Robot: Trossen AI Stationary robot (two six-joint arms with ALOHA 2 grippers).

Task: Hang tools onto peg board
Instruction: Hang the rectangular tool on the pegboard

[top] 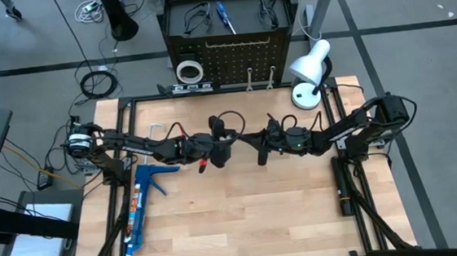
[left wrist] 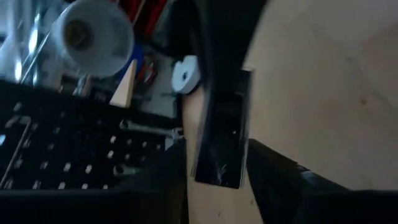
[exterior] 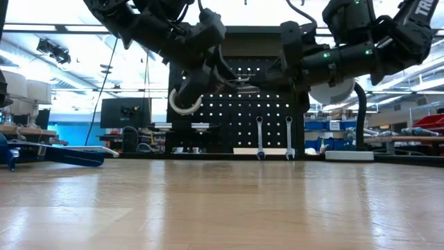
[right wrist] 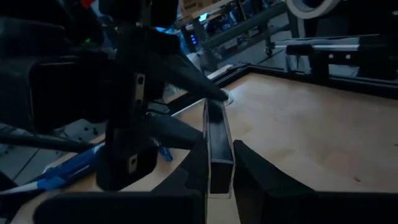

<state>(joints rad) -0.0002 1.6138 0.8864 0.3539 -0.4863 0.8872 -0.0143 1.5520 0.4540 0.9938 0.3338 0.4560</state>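
Observation:
The black strip [top: 242,138] hangs level above the middle of the table, between my two grippers. My right gripper [right wrist: 219,177] is shut on one end of it. My left gripper [left wrist: 214,186] is open, and its fingers stand on either side of the strip's other end [left wrist: 219,163]. The upright peg board [top: 231,58] stands at the table's far edge. On it hang a white tape ring [top: 189,70] and two silver wrenches [exterior: 259,139]. A blue-handled screwdriver [top: 224,18] and black wire loops [top: 195,16] are at its top. My right gripper pinches the strip's end [right wrist: 217,155] between its two fingers. It comes in level from the table's right side, with the fingers lying along the strip. The strip points straight out from the fingers, level and clear of the table. My left gripper: I cannot tell whether a finger [right wrist: 208,90] touches the strip's far end.
A white desk lamp [top: 310,72] stands at the far right, beside the peg board. A blue caulking gun [top: 140,204] lies at the table's left. Black frame rails [top: 343,184] run along both sides. Bare wood [top: 252,216] lies toward the near edge.

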